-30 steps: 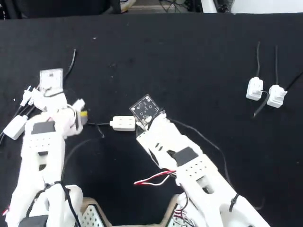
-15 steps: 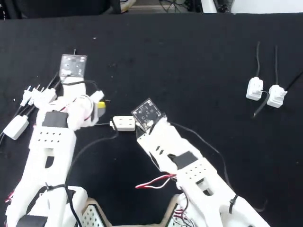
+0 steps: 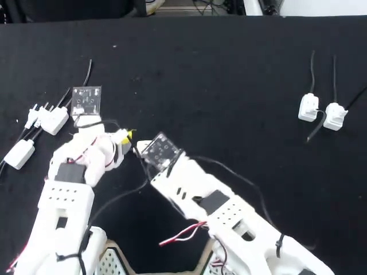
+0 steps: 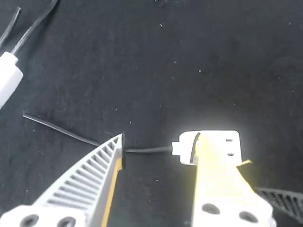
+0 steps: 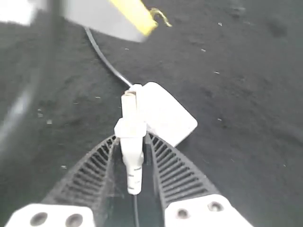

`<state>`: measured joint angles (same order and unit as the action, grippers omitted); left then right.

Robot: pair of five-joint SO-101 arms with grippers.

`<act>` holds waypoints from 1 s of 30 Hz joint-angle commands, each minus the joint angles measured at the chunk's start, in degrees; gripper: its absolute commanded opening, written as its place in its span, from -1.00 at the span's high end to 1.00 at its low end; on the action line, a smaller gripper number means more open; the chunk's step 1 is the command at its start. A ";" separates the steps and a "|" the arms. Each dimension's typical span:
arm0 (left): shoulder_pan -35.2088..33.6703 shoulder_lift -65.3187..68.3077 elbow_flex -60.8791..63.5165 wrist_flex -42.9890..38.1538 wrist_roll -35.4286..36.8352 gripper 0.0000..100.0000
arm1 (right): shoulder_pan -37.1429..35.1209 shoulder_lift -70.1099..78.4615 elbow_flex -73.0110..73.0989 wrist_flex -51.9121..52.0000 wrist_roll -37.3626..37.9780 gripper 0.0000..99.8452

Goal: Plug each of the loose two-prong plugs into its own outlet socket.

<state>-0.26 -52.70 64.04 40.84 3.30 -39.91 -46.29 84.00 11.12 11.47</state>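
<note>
White two-prong plug (image 5: 129, 124) was pinched lengthwise between the ribbed jaws of the right gripper (image 5: 131, 139). Its prongs pointed forward, and their tips reached the edge of a small white rectangular outlet socket (image 5: 168, 116). The socket lay on the black-covered table (image 3: 218, 69), left of the middle and towards the front edge where the arms stood. The left gripper (image 4: 158, 142) hung over the same socket with its jaws spread, and the socket's cable end and thin black cable (image 4: 61, 132) lay between them. One yellow-lined finger crossed the socket, though contact could not be told. Other loose white plugs (image 3: 51, 118) lay near the left edge, and two white blocks (image 3: 308, 107) with black cables lay near the right edge. The step looked like insertion. It would likely go best with the prongs squared to the socket's two slots and pushed straight along their own line. The left gripper could close on the light socket to stop it sliding on the cloth.
</note>
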 commanded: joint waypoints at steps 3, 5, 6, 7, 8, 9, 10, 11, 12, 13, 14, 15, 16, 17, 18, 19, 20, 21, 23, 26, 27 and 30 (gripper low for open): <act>0.75 -5.71 3.38 -3.52 0.97 0.52 | -4.13 -1.98 -0.40 -1.85 -0.44 0.98; 0.92 -6.77 5.41 -4.84 1.05 0.52 | -4.75 -1.98 -0.40 -1.93 -0.44 0.98; 0.92 -7.38 6.29 -5.63 1.05 0.52 | -5.10 -1.98 -0.40 -1.93 -0.44 0.98; 0.92 -7.91 7.16 -6.33 1.05 0.52 | -5.27 -1.98 -0.40 -1.93 -0.44 0.98; 0.92 -8.53 7.96 -6.95 1.05 0.52 | -5.45 -1.98 -0.40 -1.93 -0.62 0.98; 0.92 -9.14 8.66 -7.47 1.05 0.52 | -5.71 -1.98 -0.40 -2.02 -1.58 0.98; 0.92 -9.85 9.27 -7.82 1.14 0.52 | -5.71 -1.98 -0.40 -2.02 -3.08 0.98; 0.92 -10.55 9.98 -8.26 1.14 0.52 | -5.71 -1.98 -0.48 -2.02 -4.66 0.98; 1.01 -11.16 10.59 -8.62 1.14 0.52 | -5.71 -1.98 -0.57 -2.02 -5.63 0.98; 1.01 -11.87 11.30 -9.05 1.14 0.52 | -5.71 -1.98 -0.66 -2.02 -6.24 0.98; 1.01 -12.57 11.82 -9.32 1.14 0.52 | -5.71 -1.98 -0.66 -2.02 -6.51 0.98; 1.01 -13.36 12.53 -9.76 1.14 0.52 | -5.71 -1.98 -0.75 -2.02 -6.68 0.98; 1.01 -13.98 13.23 -10.20 1.14 0.52 | -5.71 -1.98 -0.75 -2.02 -6.77 0.98; 1.01 -14.68 13.93 -10.64 1.14 0.52 | -5.71 -1.98 -0.75 -2.02 -6.77 0.98; 1.27 -15.38 14.64 -11.16 1.14 0.52 | -5.71 -1.98 -0.75 -2.02 -6.77 0.98; 1.98 -16.00 15.43 -11.69 1.14 0.52 | -5.71 -1.98 -0.84 -2.11 -6.86 0.98; 2.77 -16.62 16.22 -12.31 1.14 0.52 | -5.71 -1.98 -0.84 -2.11 -6.86 0.98; 3.91 -17.23 17.01 -12.84 1.14 0.52 | -5.71 -1.98 -0.84 -2.11 -6.86 0.98; 5.93 -18.29 18.42 -13.80 0.79 0.52 | -5.71 -1.98 -0.84 -2.11 -6.86 0.98; 6.64 -19.34 19.56 -14.33 0.70 0.52 | -5.54 -1.98 -0.84 -2.11 -6.86 0.98; 6.64 -19.60 19.74 -14.33 0.70 0.52 | -5.54 -2.07 -0.84 -2.11 -6.86 0.98; 6.64 -19.34 19.82 -14.33 0.70 0.52 | -5.54 -2.07 -0.84 -2.11 -6.86 0.98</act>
<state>5.36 -71.43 84.53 27.47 3.82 -45.01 -46.29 84.00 11.12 5.23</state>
